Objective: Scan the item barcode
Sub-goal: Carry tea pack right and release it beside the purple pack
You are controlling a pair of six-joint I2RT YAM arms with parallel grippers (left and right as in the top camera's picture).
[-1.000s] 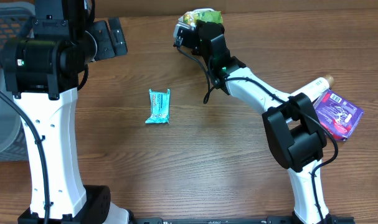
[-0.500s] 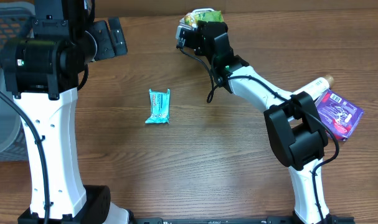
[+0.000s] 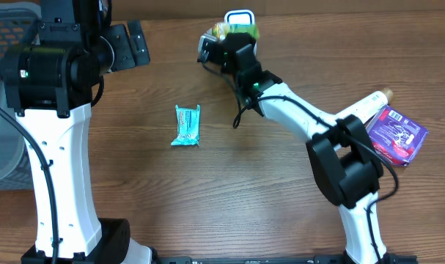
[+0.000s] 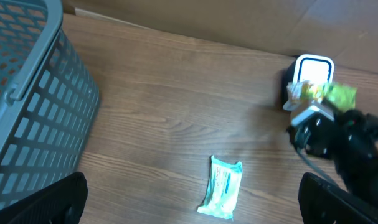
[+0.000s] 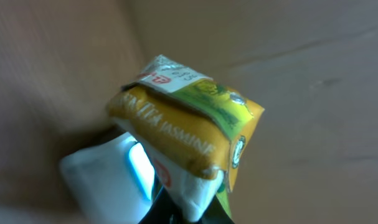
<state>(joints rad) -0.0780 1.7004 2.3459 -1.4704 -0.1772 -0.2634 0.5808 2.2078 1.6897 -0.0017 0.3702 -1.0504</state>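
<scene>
Yellow-green tea packet is held before the scanner by the right gripper.
The crinkled foil packet is pinched at its lower end by fully closed jaws, its long axis pointed away from them, just beside the smooth white scanner at the far edge of the wooden table; whether the barcode is faced toward the window cannot be told. The left gripper is spread wide with nothing held and is seen well apart, so the right arm is nearer.
</scene>
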